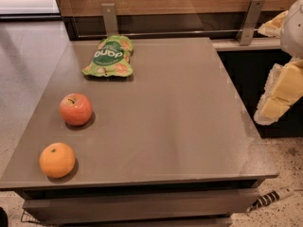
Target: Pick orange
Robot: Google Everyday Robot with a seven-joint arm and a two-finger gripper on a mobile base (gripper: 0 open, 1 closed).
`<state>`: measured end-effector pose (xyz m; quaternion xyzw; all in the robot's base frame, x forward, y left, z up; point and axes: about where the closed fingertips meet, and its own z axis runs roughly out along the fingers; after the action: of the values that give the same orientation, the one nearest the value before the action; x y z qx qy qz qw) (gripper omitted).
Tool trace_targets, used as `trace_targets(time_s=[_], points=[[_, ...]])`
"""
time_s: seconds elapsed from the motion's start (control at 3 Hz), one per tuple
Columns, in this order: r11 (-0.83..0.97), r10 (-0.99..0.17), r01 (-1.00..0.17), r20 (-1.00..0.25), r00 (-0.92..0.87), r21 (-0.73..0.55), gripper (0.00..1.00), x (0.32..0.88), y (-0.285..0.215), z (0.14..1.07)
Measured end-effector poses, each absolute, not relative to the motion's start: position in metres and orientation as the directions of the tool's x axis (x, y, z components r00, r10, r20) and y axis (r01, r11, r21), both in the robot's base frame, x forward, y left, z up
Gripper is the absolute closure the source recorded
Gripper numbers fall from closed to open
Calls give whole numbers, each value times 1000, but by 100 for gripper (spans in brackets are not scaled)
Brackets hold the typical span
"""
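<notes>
The orange (57, 160) is round and plain orange with a small dark stem dot. It rests on the grey table (180, 126) near the front left corner. My gripper (278, 94), cream and yellow, hangs at the right edge of the view, beyond the table's right side and far from the orange. It holds nothing that I can see.
A red-pink apple (75, 109) sits on the table just behind the orange. A green snack bag (110, 56) lies at the back left. A wooden wall panel with metal brackets (110, 18) runs behind the table. A cable (272, 197) lies on the floor at the front right.
</notes>
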<state>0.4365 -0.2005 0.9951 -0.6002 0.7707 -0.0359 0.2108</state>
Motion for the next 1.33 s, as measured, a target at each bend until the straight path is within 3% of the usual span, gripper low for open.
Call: trace_targets(time_s=[1.0, 1.33], points=[[227, -718, -940, -696, 17, -256, 0, 433, -102, 961], [158, -652, -968, -757, 47, -197, 0, 423, -67, 945]])
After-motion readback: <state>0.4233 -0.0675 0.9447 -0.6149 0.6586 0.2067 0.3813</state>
